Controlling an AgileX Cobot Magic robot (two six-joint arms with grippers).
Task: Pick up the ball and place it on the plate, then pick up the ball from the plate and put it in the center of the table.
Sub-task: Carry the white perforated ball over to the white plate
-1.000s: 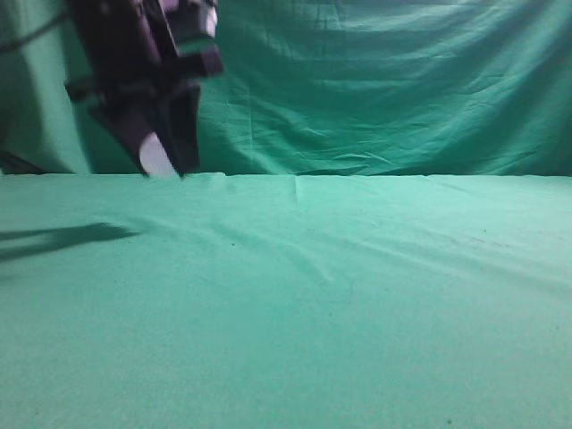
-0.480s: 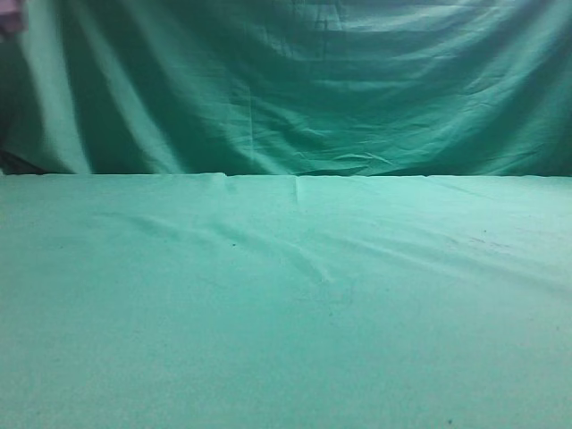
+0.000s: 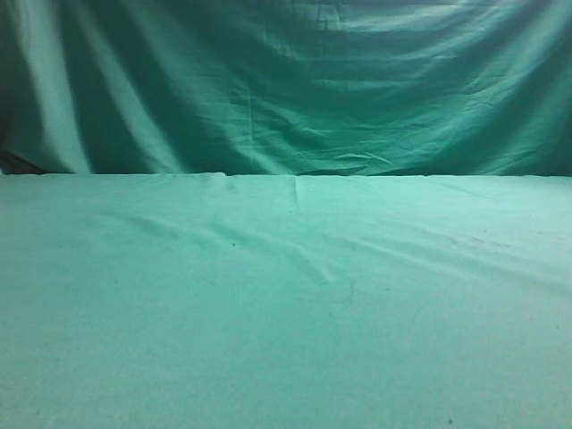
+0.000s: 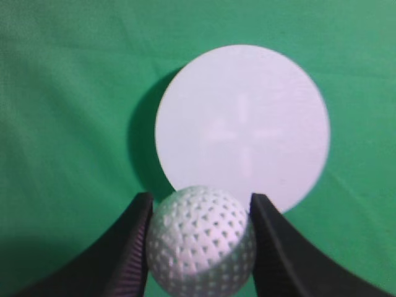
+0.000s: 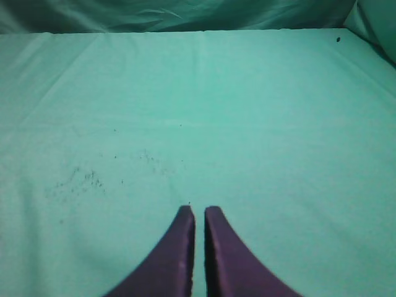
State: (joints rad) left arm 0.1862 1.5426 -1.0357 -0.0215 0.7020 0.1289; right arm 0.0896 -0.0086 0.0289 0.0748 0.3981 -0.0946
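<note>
Left gripper [image 4: 199, 241] clamped on the ball [image 4: 201, 241], hanging above the round white plate [image 4: 242, 124] on the table [image 4: 62, 93] (shadow at the plate's left edge), right gripper [image 5: 199, 213] pinched together, holding nothing, over green cloth.

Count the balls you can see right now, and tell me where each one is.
1. The ball sits clamped between the left hand fingers, above the near edge of the white plate. The exterior and right wrist views show none; others could lie outside the frames.
</note>
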